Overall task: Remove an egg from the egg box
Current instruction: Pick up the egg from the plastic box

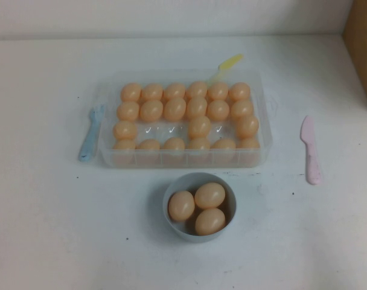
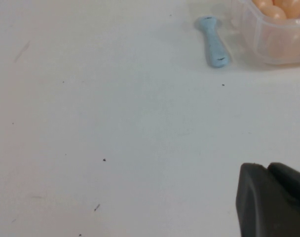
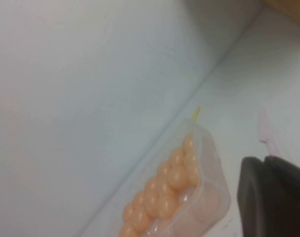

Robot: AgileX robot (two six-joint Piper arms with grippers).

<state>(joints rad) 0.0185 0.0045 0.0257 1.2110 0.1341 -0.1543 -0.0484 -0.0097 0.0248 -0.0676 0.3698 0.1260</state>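
The white table (image 1: 51, 229) carries the clear egg box (image 1: 263, 142) toward its far edge at the middle, three cups in its third row empty. Nearer the front edge sits the grey-blue bowl (image 1: 171, 186) with three eggs (image 1: 209, 195). Neither arm shows from above. The left gripper (image 2: 276, 200) hangs shut and empty over bare table near the blue fork (image 1: 90, 133); the right gripper (image 3: 273, 197), also shut and empty, is raised on the near side of the box. The working gripper should open wide above one egg, descend straight and close gently.

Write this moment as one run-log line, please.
bowl: three eggs | egg box: three cups empty | left gripper: shut, parked | right gripper: shut, parked
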